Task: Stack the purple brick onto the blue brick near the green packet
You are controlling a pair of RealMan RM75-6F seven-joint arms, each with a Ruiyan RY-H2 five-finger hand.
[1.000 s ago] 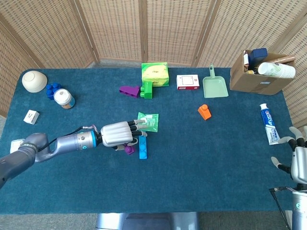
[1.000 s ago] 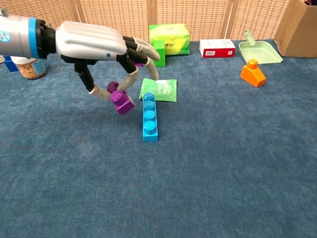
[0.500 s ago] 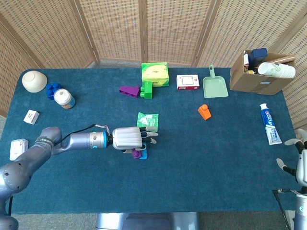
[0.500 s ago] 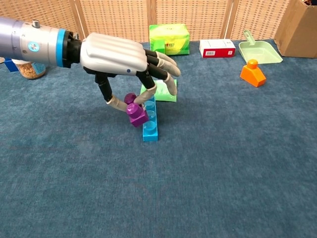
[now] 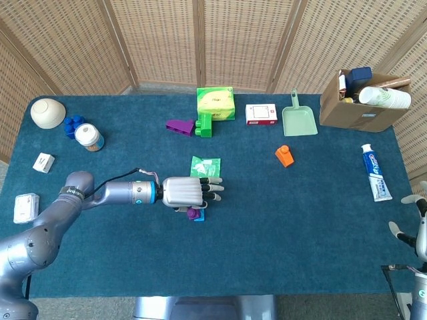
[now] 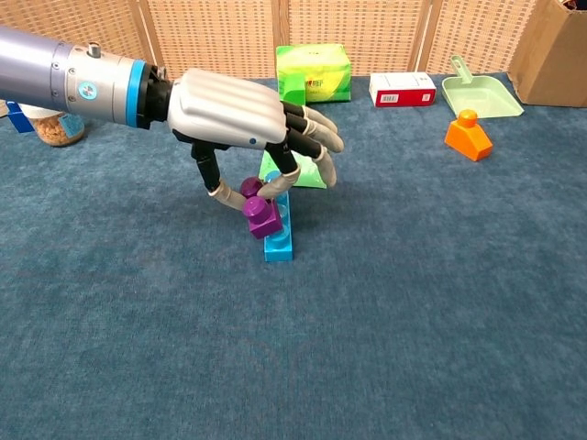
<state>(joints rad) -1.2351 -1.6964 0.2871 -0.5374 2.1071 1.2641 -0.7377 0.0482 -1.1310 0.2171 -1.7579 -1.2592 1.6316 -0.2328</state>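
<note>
My left hand point(image 6: 240, 115) point(image 5: 183, 193) pinches a small purple brick point(image 6: 260, 211) point(image 5: 193, 214) between thumb and a finger, the other fingers spread. The brick hangs tilted at the left edge of the long blue brick point(image 6: 280, 238) point(image 5: 200, 216), over its near half; whether they touch I cannot tell. The blue brick lies on the blue cloth just in front of the green packet point(image 6: 307, 171) point(image 5: 205, 165), which the hand partly hides. Only part of my right hand point(image 5: 412, 223) shows, at the right edge of the head view, and its fingers are spread.
At the back stand a purple wedge brick point(image 5: 179, 126), a green brick point(image 5: 204, 125), a green box point(image 5: 215, 103), a red-white box point(image 5: 261, 114) and a green dustpan point(image 5: 298, 119). An orange piece point(image 5: 284, 155), a toothpaste tube point(image 5: 374, 172) and a cardboard box point(image 5: 363, 100) are to the right. A bowl point(image 5: 47, 112) and jar point(image 5: 87, 137) sit far left.
My left hand has carried the purple brick rightward from beside the blue brick to over its near half. My right hand has barely moved.
</note>
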